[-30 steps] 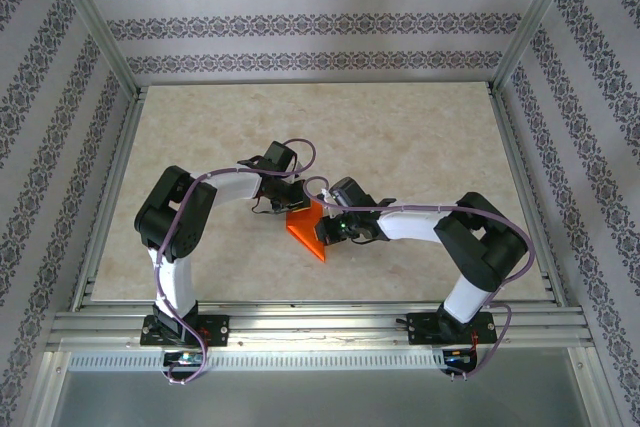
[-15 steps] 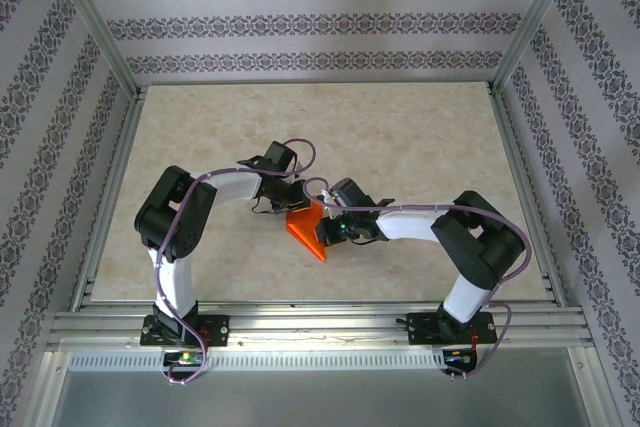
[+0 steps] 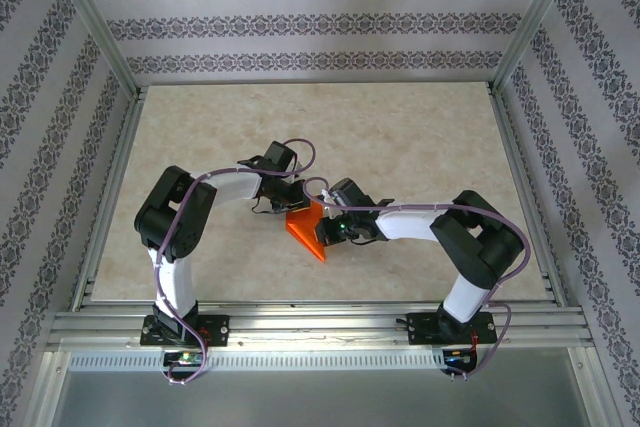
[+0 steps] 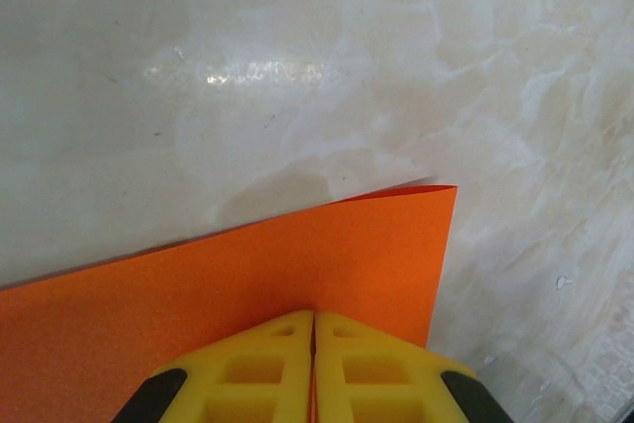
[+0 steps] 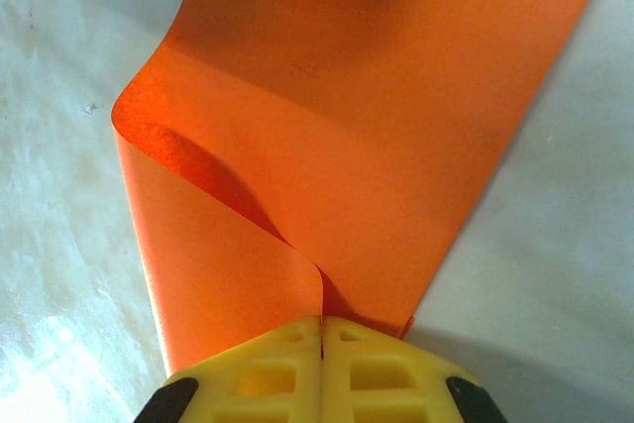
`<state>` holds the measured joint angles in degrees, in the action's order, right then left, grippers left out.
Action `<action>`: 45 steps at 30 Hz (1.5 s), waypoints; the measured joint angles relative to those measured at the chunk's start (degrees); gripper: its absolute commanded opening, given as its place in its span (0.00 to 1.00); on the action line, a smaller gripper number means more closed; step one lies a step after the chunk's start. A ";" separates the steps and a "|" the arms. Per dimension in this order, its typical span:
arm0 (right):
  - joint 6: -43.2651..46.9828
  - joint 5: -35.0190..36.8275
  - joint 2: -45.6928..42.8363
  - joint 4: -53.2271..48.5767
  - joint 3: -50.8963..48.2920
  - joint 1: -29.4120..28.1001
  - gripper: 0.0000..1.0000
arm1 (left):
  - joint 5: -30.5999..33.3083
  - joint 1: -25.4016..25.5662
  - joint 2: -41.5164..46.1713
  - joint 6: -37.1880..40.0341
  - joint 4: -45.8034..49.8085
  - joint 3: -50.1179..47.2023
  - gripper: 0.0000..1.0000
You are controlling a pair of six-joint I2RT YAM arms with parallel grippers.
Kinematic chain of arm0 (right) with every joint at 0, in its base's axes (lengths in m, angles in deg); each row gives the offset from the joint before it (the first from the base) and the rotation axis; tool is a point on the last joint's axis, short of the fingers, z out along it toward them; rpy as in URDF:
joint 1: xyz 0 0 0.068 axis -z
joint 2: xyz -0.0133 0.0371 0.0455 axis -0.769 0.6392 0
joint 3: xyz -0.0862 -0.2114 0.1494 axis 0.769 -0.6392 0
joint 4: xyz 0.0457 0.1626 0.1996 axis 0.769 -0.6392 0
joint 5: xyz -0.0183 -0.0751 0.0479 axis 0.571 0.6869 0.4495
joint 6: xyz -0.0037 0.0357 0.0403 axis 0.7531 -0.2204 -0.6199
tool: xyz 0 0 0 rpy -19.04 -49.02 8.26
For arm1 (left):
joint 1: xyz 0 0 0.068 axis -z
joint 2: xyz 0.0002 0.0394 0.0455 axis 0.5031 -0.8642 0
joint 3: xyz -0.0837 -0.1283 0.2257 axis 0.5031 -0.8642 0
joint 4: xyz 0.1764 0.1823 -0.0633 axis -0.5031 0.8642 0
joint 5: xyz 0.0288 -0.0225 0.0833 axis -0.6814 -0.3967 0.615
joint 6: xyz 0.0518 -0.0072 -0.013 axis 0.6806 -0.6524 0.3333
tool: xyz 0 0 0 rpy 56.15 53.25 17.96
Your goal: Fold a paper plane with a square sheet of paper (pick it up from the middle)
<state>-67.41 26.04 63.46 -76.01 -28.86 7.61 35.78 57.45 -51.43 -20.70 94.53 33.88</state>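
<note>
Noted paper mid-surface, clamped by left gripper and right gripper, both pressed together on it. Left wrist: flat sheet, free corner. Right wrist: curled fold at the pinch, which the top view flattens.

walls: striped damask pattern | tabletop: glossy beige marble look | frame: aluminium

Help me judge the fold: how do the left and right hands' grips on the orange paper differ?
The left hand pinches a flat edge of the orange paper near a corner; the right hand pinches where it curls over. The left hand sits farther back than the right hand. Both are shut on it.
</note>
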 measured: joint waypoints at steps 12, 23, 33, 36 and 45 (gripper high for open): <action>-0.02 0.20 0.28 0.87 0.00 -0.37 0.00 | 1.57 0.00 1.97 -1.57 0.46 0.83 0.24; -0.04 0.24 0.37 1.09 0.00 -0.35 0.00 | 5.42 -2.67 13.99 -4.98 -0.79 -6.29 0.18; -0.22 0.79 0.37 1.27 0.00 -0.37 0.00 | 0.04 -2.97 25.31 -19.37 -22.34 -27.12 0.01; -0.26 1.18 0.37 1.42 0.00 -0.37 0.00 | -0.63 -1.22 25.27 -23.10 -27.58 -30.36 0.00; -0.44 1.40 0.37 1.44 0.00 -0.37 0.00 | -0.57 3.74 20.50 -29.79 -37.97 -33.42 0.00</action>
<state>-67.85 27.44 63.83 -74.56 -28.86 7.24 35.22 61.19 -30.93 -50.49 56.56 0.46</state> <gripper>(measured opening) 0.049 0.063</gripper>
